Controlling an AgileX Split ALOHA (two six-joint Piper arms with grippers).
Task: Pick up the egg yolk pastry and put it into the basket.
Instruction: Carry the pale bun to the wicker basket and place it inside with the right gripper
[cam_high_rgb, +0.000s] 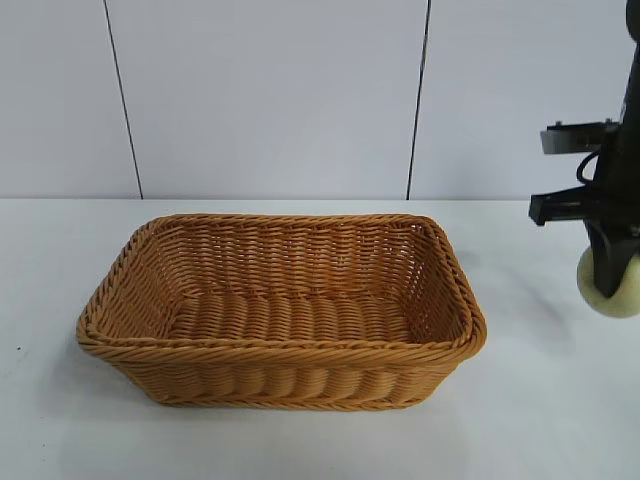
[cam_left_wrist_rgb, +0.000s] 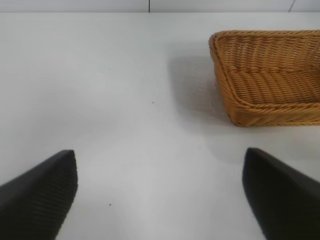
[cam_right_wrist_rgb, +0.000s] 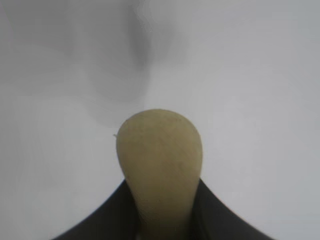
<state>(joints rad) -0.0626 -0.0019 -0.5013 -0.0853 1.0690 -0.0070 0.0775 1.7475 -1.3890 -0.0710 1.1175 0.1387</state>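
while our right gripper (cam_high_rgb: 607, 283) clamps the egg yolk pastry (cam_high_rgb: 608, 285) above the table's right edge, clear of the basket (cam_high_rgb: 280, 312), our left gripper (cam_left_wrist_rgb: 160, 192) idles, fingers apart.

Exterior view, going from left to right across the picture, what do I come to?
The basket on the white table → a bare stretch of table → the right gripper at the right edge, held above the table and shut on the egg yolk pastry.
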